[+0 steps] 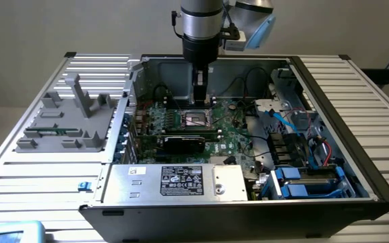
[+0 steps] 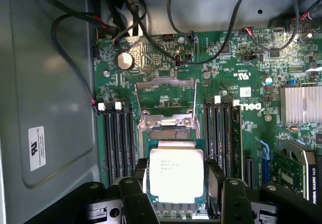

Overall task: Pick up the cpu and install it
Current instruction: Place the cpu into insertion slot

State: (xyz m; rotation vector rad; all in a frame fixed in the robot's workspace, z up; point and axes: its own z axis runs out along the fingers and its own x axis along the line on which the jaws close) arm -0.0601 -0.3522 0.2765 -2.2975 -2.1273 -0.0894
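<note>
The cpu [image 2: 176,176], a small square chip with a silvery top and faint print, sits between the two black fingers [image 2: 138,186] of my gripper [image 2: 176,183], which press on its opposite sides. It hangs over the black socket [image 2: 173,133] on the green motherboard, whose metal load plate [image 2: 166,100] is swung open. In the exterior view my gripper [image 1: 200,100] points straight down inside the open computer case, just above the socket [image 1: 198,119].
Memory slots [image 2: 118,138] flank the socket on both sides. Black cables [image 2: 151,38] loop over the board, and a graphics card [image 1: 184,143] lies close to the socket. A grey tray [image 1: 59,121] holding a green memory stick [image 1: 46,131] stands at the exterior view's left.
</note>
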